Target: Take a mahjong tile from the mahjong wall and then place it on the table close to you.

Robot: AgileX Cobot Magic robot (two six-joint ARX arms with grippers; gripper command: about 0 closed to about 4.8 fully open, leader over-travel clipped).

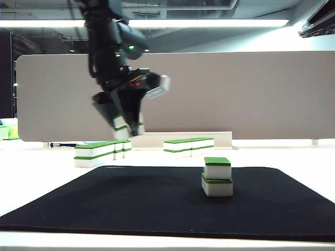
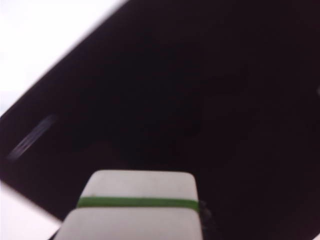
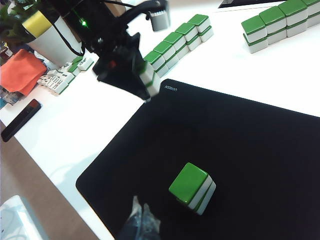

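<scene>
Two stacked mahjong tiles [image 1: 121, 127] — tilted, long axis slanting down — in left claw [image 1: 127, 129].

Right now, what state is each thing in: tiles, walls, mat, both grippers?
left gripper: raised above the mat's far left, shut on two tiles
held tiles: off the table, clamped
mahjong wall: two-high row standing behind the mat
second row: standing, untouched
two stacked tiles: resting on black mat
right gripper: mostly hidden, shut on nothing

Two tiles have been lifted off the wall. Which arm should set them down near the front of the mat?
Left. The left gripper already holds two mahjong tiles in the air above the black mat. The right gripper hangs by the mat's edge, carrying no tile.
</scene>
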